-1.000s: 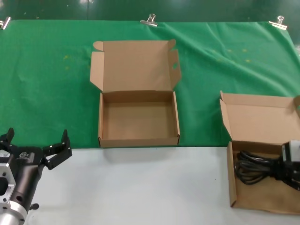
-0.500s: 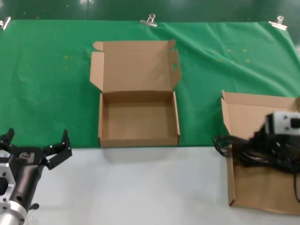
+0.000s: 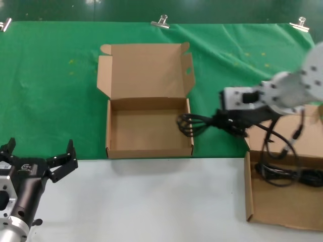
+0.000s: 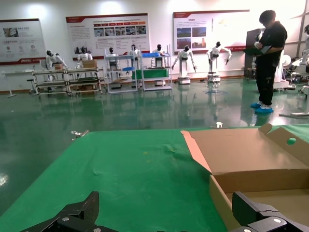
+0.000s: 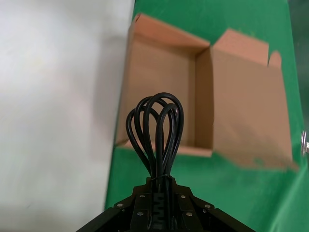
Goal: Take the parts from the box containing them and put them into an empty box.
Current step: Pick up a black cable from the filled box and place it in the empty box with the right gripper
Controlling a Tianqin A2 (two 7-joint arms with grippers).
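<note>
A coiled black cord (image 3: pixel 194 122) hangs in the air, clamped in the right gripper (image 3: pixel 222 121), whose jaws are closed tight on the bundle's gathered end. The cord's loops fan out ahead of the gripper toward nine o'clock and reach over the right wall of the empty box (image 3: pixel 108 132), so the loop tips sit above that wall's edge while the rest of the bundle is over the green cloth (image 3: pixel 50 75) just beside it. In the right wrist view the loops (image 5: pixel 157 130) stand up from between the closed fingers, with the empty box (image 5: pixel 164 72) beyond them, its lid lying open.

At about four o'clock from the empty box, at the right edge of the head view, sits the source box (image 3: pixel 250 186). More cord (image 3: pixel 287 174) lies inside it, and a thin strand hangs from the right arm in front of the box.

The left gripper (image 3: pixel 35 159) rests low at seven o'clock, over the white tabletop (image 3: pixel 151 201), jaws spread wide and holding nothing. Its two fingertips (image 4: pixel 77 212) show apart in the left wrist view.

Metal clips (image 3: pixel 161 21) pin the cloth's far edge.
</note>
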